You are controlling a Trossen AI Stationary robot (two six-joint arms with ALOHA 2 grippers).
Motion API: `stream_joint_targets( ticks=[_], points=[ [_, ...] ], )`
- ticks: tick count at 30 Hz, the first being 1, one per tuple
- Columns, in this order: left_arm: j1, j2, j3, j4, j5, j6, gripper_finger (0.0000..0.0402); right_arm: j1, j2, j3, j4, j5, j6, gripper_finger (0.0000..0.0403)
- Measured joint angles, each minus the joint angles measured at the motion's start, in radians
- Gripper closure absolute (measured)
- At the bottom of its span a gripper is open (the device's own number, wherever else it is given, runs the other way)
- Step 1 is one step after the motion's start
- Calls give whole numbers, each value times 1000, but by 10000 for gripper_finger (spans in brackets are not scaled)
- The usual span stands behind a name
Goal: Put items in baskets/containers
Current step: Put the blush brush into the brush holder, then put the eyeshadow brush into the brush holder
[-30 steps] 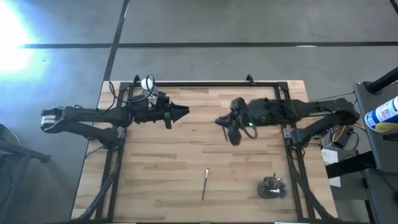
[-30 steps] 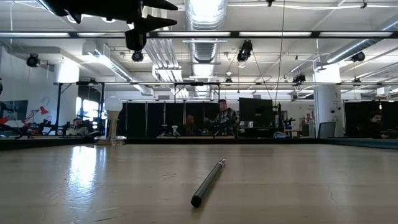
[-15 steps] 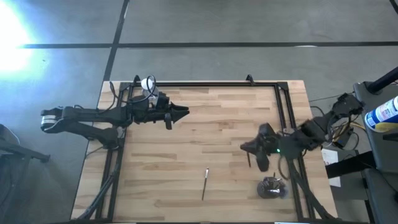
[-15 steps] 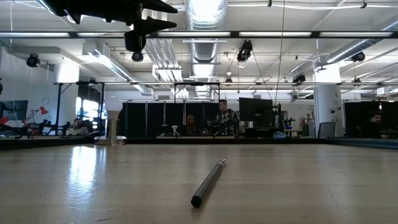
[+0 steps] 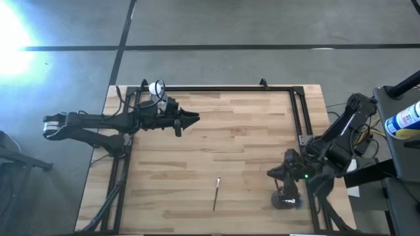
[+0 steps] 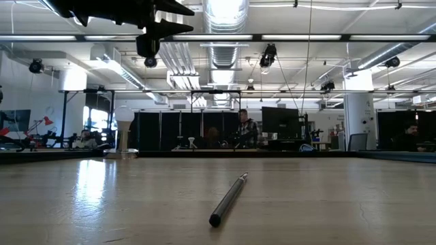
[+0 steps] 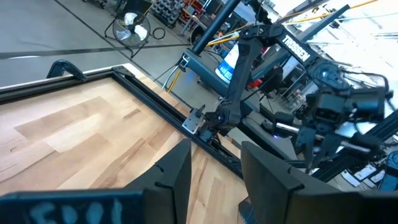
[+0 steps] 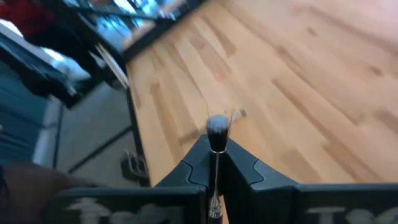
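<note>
Between the fingers of the right claw [image 8: 216, 163] a thin brush [image 8: 216, 134] is clamped, pale tip forward, hanging above the dark cup [image 5: 287, 198] near the counter [image 5: 223, 131] edge. The risk, I judge: the brush is longer than the cup is deep — released tilted, it could catch the rim or tip the cup. One more brush [image 5: 216, 193] lies loose mid-counter; how many the cup holds is unclear. The left claw [image 5: 194, 118] waits far off, fingers slightly apart.

The right gripper [image 5: 283, 178] hides most of the cup [image 5: 287, 198]; its contents are unreadable
</note>
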Motion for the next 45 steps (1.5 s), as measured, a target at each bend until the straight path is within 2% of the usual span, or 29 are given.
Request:
stream_joint_targets(
  ticks=[6, 14, 18, 25, 37, 45],
  points=[
    [0, 0, 0, -1, 0, -5, 271, 113, 13, -32, -162, 0, 195, 390],
    [-1, 0, 0, -18, 0, -6, 271, 187, 66, -140, -126, -2, 329, 390],
    [-1, 0, 0, -30, 0, -27, 271, 195, 101, -182, -33, -2, 332, 390],
    [0, 0, 0, -32, 0, -35, 271, 195, 159, -187, -16, -5, 332, 387],
    [0, 0, 0, -33, -6, -35, 271, 195, 162, -167, -17, -63, 323, 330],
    [0, 0, 0, -78, -8, -24, 271, 194, 125, -120, -20, -64, 287, 360]
  ],
)
